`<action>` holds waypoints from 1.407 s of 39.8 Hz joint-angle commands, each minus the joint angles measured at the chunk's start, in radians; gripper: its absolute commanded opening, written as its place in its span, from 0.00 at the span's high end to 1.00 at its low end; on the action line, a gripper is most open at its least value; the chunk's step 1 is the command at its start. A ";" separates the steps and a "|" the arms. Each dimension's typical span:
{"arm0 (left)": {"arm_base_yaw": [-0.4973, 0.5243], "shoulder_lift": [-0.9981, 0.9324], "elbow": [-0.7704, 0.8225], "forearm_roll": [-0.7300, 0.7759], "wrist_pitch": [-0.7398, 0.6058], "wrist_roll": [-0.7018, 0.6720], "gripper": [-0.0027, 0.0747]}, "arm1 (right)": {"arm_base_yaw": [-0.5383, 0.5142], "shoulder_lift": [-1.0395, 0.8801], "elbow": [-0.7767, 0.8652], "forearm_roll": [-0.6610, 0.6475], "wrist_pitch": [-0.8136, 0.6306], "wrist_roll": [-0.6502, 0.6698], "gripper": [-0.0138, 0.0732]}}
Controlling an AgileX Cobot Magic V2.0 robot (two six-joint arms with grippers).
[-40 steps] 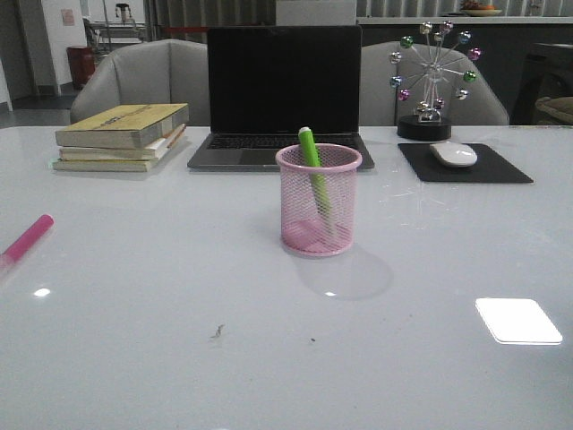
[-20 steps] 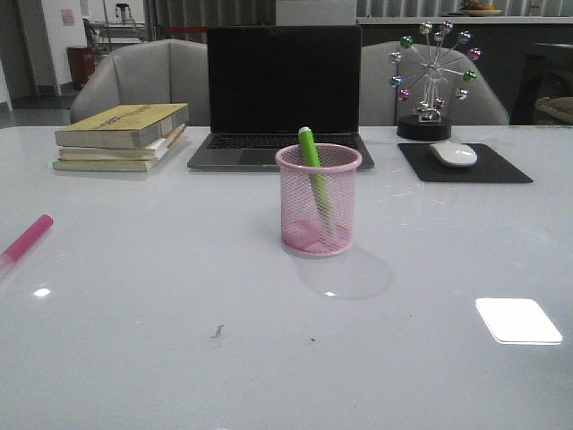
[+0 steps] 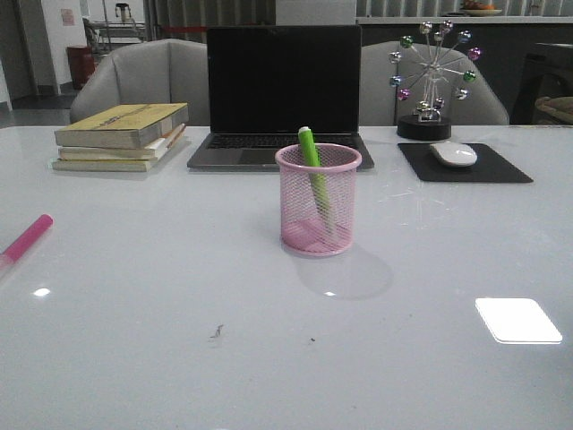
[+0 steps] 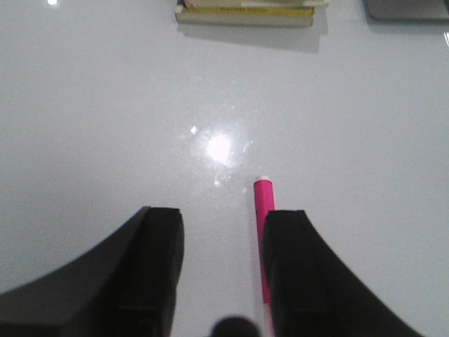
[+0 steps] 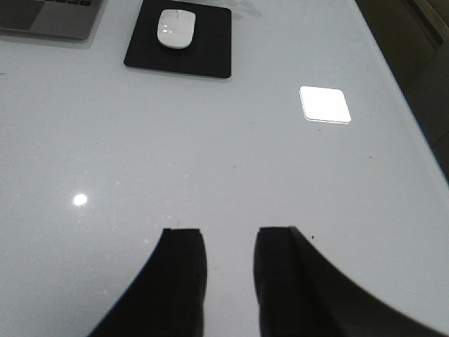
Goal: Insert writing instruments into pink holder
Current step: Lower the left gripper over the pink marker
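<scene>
The pink mesh holder (image 3: pixel 319 199) stands mid-table in the front view, with the green marker (image 3: pixel 312 170) leaning inside it, tip above the rim. The magenta marker (image 3: pixel 25 240) lies flat at the table's left edge. In the left wrist view the same marker (image 4: pixel 263 210) lies on the table beside the inner edge of one finger, partly hidden by it. My left gripper (image 4: pixel 223 221) is open above it, holding nothing. My right gripper (image 5: pixel 230 239) is open over bare table. Neither gripper shows in the front view.
A stack of books (image 3: pixel 121 136) sits back left, a laptop (image 3: pixel 283 94) behind the holder, and a mouse (image 3: pixel 454 153) on a black pad (image 3: pixel 488 168) back right, beside a ferris-wheel ornament (image 3: pixel 430 81). The table's right edge (image 5: pixel 407 91) shows in the right wrist view.
</scene>
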 commanded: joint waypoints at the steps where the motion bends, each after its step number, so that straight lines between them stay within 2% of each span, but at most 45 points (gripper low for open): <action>1: -0.021 0.024 -0.037 0.003 -0.104 -0.006 0.51 | -0.004 -0.002 -0.027 -0.001 -0.080 0.000 0.47; 17: -0.041 0.217 -0.126 0.001 -0.119 -0.006 0.51 | -0.004 -0.002 -0.027 -0.001 -0.080 0.000 0.47; 31: -0.041 0.347 -0.288 -0.004 0.151 0.020 0.51 | -0.004 -0.002 -0.027 -0.001 -0.080 0.000 0.47; 43: -0.049 0.353 -0.317 -0.025 0.236 0.031 0.51 | -0.004 -0.002 -0.027 -0.001 -0.080 0.000 0.47; 50: -0.051 0.353 -0.317 -0.185 0.245 0.155 0.51 | -0.004 -0.002 -0.027 -0.001 -0.080 0.000 0.47; 56: -0.051 0.357 -0.317 -0.200 0.271 0.161 0.54 | -0.004 -0.002 -0.027 -0.001 -0.080 0.000 0.47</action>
